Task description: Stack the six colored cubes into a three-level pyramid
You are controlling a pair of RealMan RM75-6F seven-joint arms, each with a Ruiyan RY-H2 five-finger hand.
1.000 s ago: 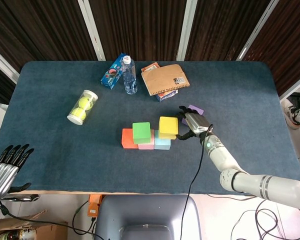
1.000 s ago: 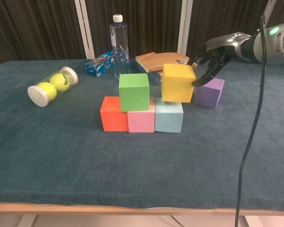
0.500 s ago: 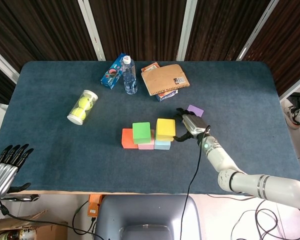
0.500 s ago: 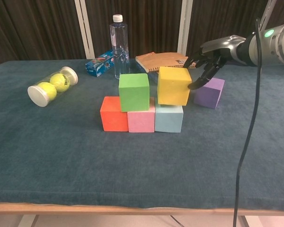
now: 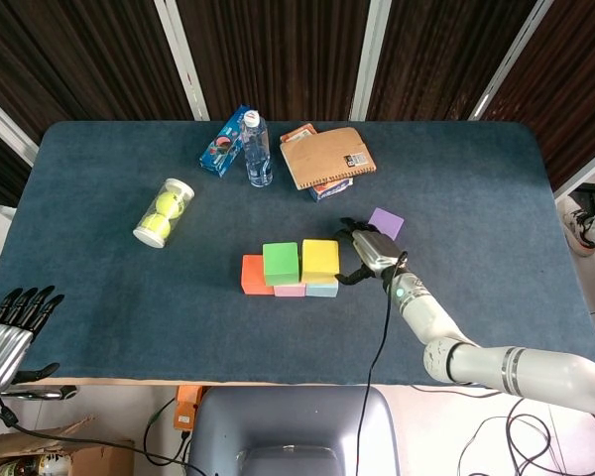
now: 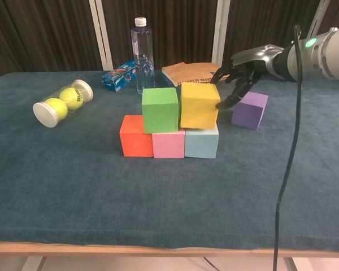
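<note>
Right hand (image 6: 241,70), fingers spread, fingertips against yellow cube (image 6: 199,105) mid-frame, apparently squaring it beside green cube (image 6: 160,109) for second level.

open cloth in front of the cube stack (image 6: 169,125), purple cube (image 6: 249,110) near its right, bottle (image 6: 141,55) and notebook (image 6: 195,72) crowding behind

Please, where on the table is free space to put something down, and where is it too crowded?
Free: the wide front strip of the table before the red cube, and the right side beyond the purple cube. Crowded: the back middle, with the water bottle, blue box and notebook, and around the yellow cube, where the right hand is.
</note>
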